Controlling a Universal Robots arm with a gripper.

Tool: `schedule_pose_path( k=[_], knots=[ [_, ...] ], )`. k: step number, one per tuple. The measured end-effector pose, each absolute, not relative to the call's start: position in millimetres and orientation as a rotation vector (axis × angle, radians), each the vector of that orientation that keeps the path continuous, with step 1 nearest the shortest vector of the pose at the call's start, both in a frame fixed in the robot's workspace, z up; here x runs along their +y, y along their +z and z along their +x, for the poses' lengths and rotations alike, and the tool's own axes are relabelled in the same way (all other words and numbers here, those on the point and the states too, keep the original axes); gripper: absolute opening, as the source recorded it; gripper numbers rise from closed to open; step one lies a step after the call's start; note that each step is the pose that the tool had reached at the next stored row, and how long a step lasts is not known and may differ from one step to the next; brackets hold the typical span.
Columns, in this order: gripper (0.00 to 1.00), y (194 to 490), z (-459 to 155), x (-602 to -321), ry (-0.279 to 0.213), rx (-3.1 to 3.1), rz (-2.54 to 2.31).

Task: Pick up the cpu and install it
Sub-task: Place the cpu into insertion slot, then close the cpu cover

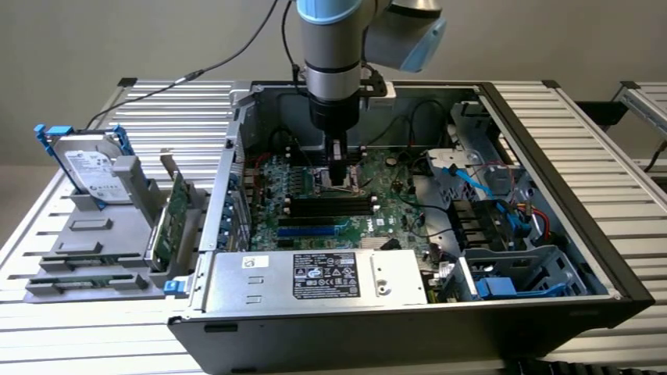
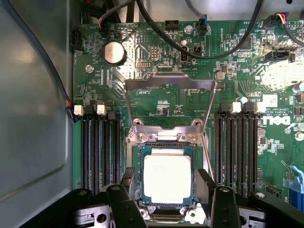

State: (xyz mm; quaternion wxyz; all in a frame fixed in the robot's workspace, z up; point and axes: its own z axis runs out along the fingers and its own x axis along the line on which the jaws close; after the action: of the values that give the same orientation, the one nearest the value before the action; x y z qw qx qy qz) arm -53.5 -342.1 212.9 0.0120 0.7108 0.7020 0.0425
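The cpu (image 2: 167, 176), a flat square chip with a pale metal top and a dark green rim, lies flat inside the socket on the green motherboard (image 2: 156, 52). The socket's metal load plate (image 2: 168, 83) stands swung up and away from it. My gripper (image 2: 171, 211) hangs low over the socket, open, one black finger (image 2: 122, 209) on each side of the chip and nothing between them. In the exterior view the gripper (image 1: 340, 176) reaches straight down into the open computer case (image 1: 583, 156), at the board's middle.
Memory slots (image 2: 99, 147) flank the socket on both sides, and black cables (image 2: 209, 52) loop over the board. Outside the case, at the exterior view's left, a grey rack holds a hard drive (image 1: 89, 168) and a green circuit card (image 1: 172, 215). A power supply (image 1: 312, 277) fills the case's front.
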Motion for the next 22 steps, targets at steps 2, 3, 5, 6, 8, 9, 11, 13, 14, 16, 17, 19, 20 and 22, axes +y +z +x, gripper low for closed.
schedule_pose_path(
  k=[2,3,5,6,8,9,11,13,14,16,17,19,20,22],
  knots=[
    [0.62,219.1,-53.5,-342.1,0.132,2.189,2.216],
    [0.62,221.8,-53.5,-342.1,0.132,2.189,2.216],
    [0.62,227.1,-53.5,-342.1,0.132,2.189,2.216],
    [0.6,229.5,-53.5,-342.1,0.132,2.189,2.216],
    [0.54,233.8,-53.5,-342.1,0.132,2.189,2.216],
    [0.47,235.3,-53.5,-342.1,0.132,2.189,2.216],
    [0.36,238.1,-53.2,-342.1,0.132,2.19,2.216],
    [0.3,240.7,-52.4,-341.9,0.131,2.189,2.217],
    [0.24,242.2,-51.1,-341.8,0.131,2.19,2.217],
    [0.18,245.2,-47.1,-341.4,0.126,2.192,2.219],
    [0.12,246.8,-44.2,-341.2,0.123,2.193,2.221],
    [0.11,249.9,-38.7,-340.8,0.115,2.197,2.225],
    [0.11,251.4,-35.9,-340.5,0.112,2.198,2.226],
    [0.11,254.7,-30.5,-340.1,0.105,2.201,2.23]
  ],
)
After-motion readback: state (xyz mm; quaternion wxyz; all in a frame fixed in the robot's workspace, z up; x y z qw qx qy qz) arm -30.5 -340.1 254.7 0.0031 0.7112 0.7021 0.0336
